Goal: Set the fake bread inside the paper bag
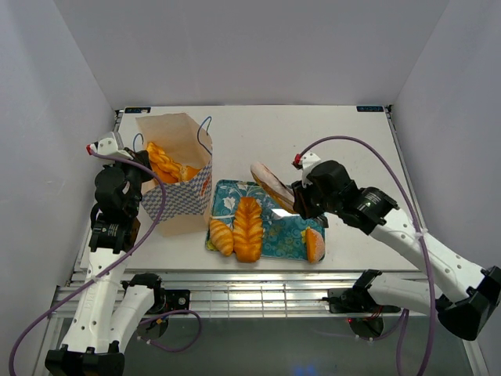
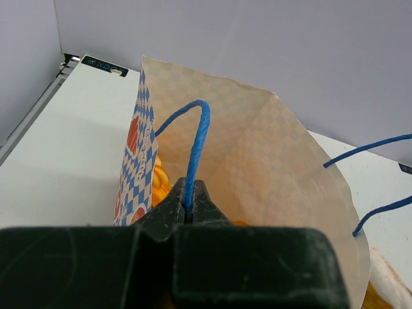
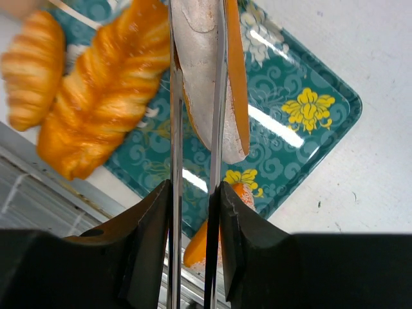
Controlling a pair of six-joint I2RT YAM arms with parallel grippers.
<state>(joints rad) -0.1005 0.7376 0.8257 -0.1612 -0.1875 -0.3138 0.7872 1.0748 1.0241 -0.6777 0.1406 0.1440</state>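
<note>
The paper bag (image 1: 186,205) stands upright at the left with golden pastries (image 1: 164,164) inside. My left gripper (image 1: 135,159) is shut on its blue cord handle (image 2: 196,138), at the bag's left wall. My right gripper (image 1: 301,197) is shut on metal tongs (image 3: 175,129). The tongs pinch a flat bun (image 1: 268,184) with a pale underside (image 3: 203,77), held tilted above the teal tray's back edge. A braided loaf (image 1: 248,227), a croissant (image 1: 221,236) and a sugared piece (image 1: 315,244) lie on the tray (image 1: 290,231).
The teal floral tray (image 3: 302,109) lies near the table's front edge, right of the bag. The braided loaf (image 3: 109,96) and croissant (image 3: 32,64) lie on its left side. A metal rail runs along the front. Walls close in on three sides.
</note>
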